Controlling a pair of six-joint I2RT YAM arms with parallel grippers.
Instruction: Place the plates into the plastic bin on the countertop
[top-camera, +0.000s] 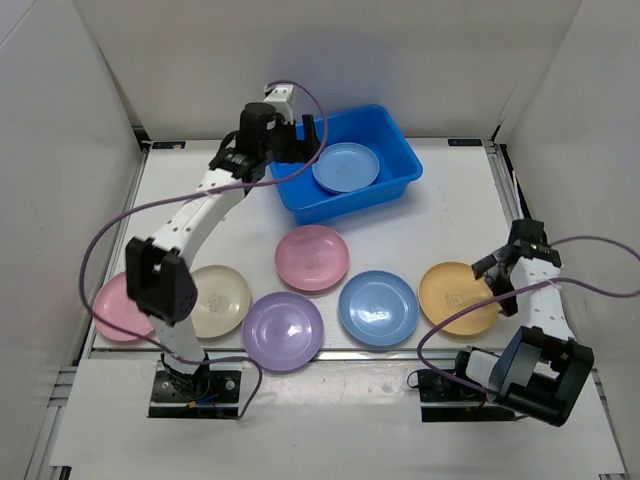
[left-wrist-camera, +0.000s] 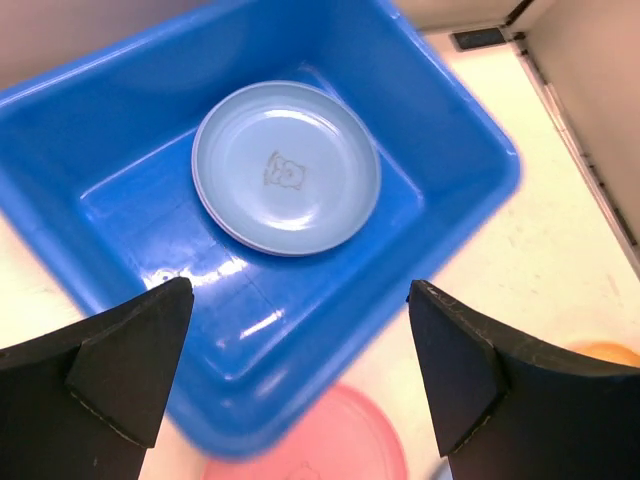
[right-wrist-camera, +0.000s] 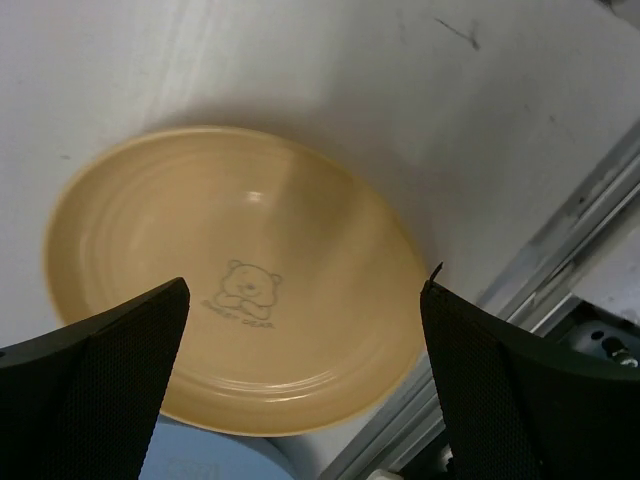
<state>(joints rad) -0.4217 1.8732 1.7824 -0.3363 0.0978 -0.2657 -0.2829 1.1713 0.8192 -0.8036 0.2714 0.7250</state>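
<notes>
One orange plate (right-wrist-camera: 230, 230) lay just under the spread right gripper (right-wrist-camera: 300, 300), well apart from the bin (top-camera: 340, 205); left gripper (left-wrist-camera: 300, 295) hung spread and empty over the bin.

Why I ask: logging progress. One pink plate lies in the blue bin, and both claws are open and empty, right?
Not quite: the plate in the bin is light blue, not pink, as the left wrist view shows. The rest holds: the left claw and right claw are open and empty.

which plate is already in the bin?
The light blue plate: it alone lies inside the plastic bin. The darker blue plate and the rest sit out on the countertop.
</notes>
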